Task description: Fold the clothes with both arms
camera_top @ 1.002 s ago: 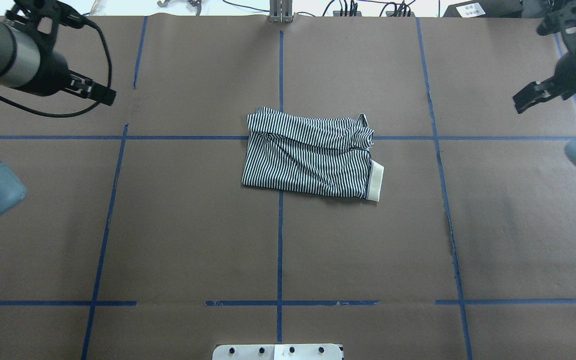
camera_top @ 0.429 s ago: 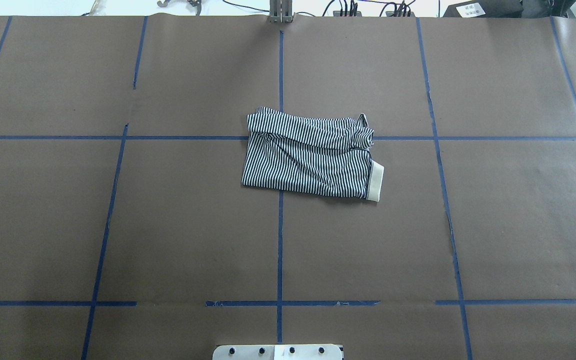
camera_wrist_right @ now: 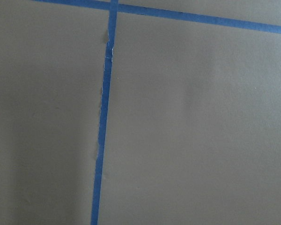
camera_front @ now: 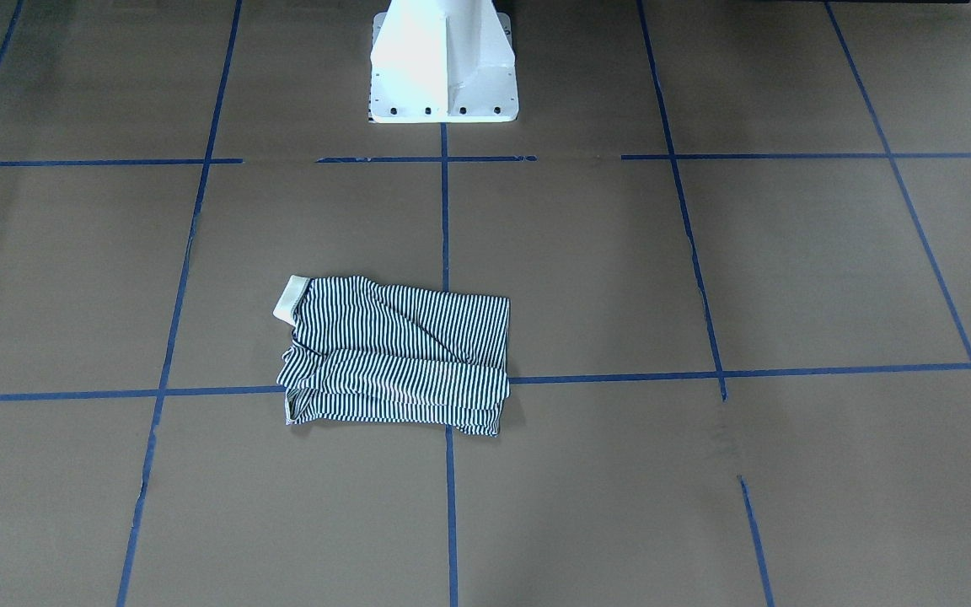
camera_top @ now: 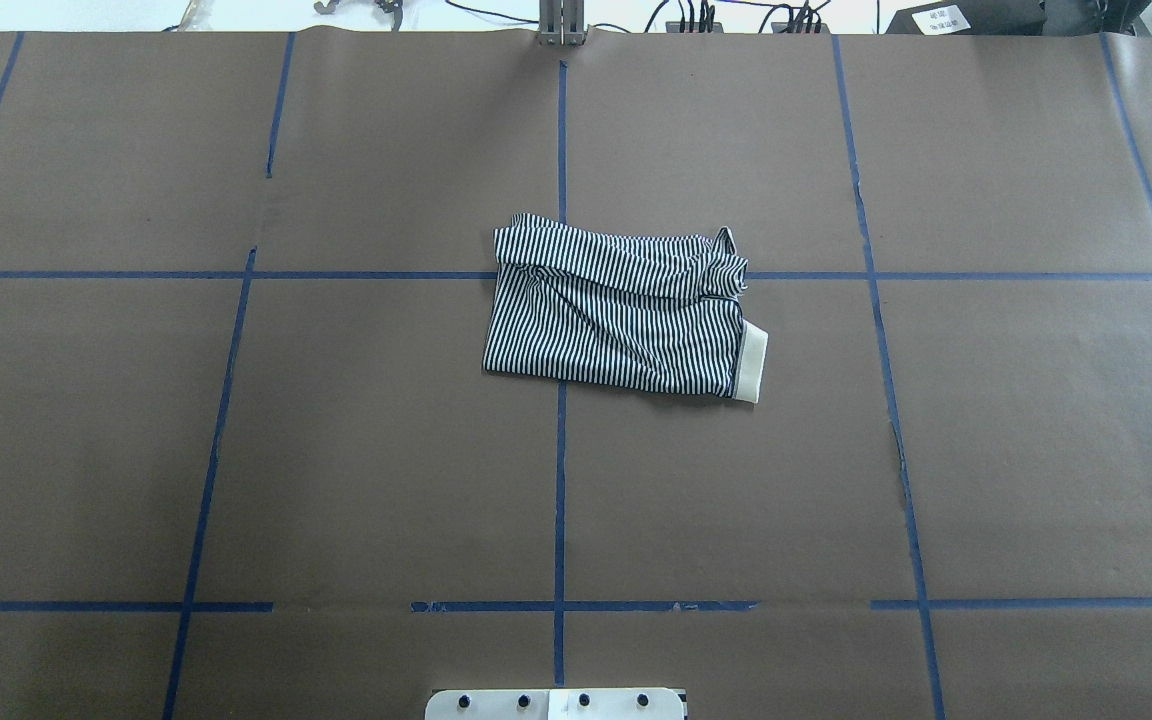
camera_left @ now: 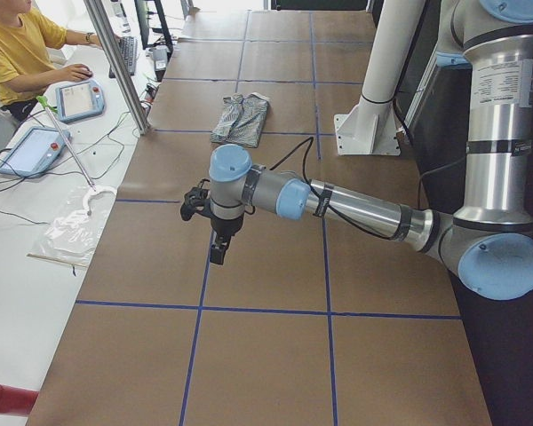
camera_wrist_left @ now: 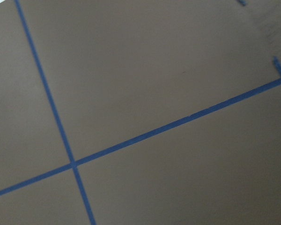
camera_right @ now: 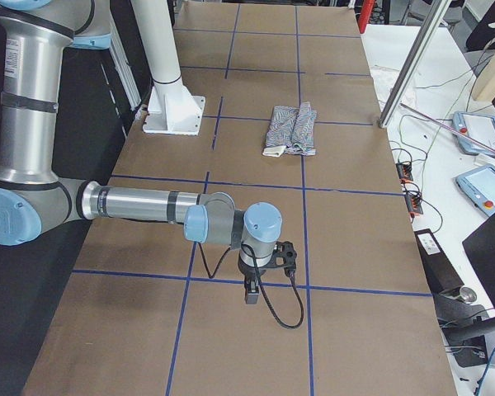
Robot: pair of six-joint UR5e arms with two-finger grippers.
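The striped polo shirt [camera_top: 616, 310] lies folded into a small rectangle at the middle of the brown table, its cream collar at the right end in the overhead view. It also shows in the front view [camera_front: 397, 358] and both side views [camera_left: 242, 120] [camera_right: 290, 128]. Both arms are far from it at the table's ends. The left gripper [camera_left: 218, 248] points down over bare paper, as does the right gripper [camera_right: 251, 293]. I cannot tell whether either is open or shut. Both wrist views show only paper and blue tape.
The white pedestal base [camera_front: 443, 67] stands at the robot's side of the table. Blue tape lines [camera_top: 560, 500] grid the brown paper. An operator in yellow [camera_left: 18, 44] sits by teach pendants [camera_left: 78, 99] beyond a metal post [camera_left: 115, 62].
Both arms have left the overhead view, moving outward to the table's ends. The shirt has not moved.
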